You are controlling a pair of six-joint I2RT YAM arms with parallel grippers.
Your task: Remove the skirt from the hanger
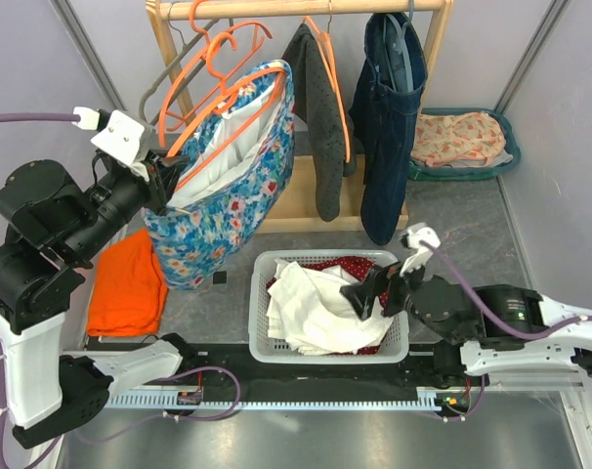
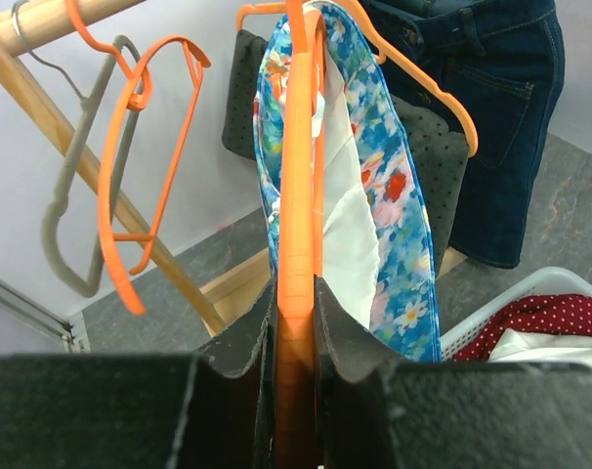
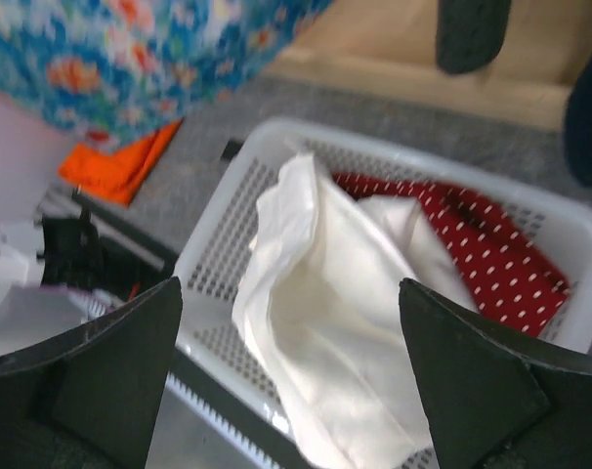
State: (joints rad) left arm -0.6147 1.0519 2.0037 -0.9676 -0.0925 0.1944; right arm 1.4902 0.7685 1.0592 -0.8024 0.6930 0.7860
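Clamping the left fingers (image 2: 350, 352) tight on the orange hanger (image 2: 298, 225), seen edge-on between them. Carrying the floral skirt (image 1: 228, 166) on that hanger, white lining showing, waist up by the rail (image 1: 306, 8) and hem hanging low above the surface (image 1: 452, 210), between an orange cloth (image 1: 125, 283) and the basket (image 1: 262, 322). Cannot tell whether the hanger's hook sits on the rail. Hovering with the right fingers (image 3: 110, 362) spread wide and grasping nothing, just above the basket's white cloth (image 3: 316, 293) and red dotted cloth (image 3: 491, 244). Leaving a dark grey garment (image 1: 320, 107) and a denim one (image 1: 384, 107) hanging on the rail to the skirt's right.
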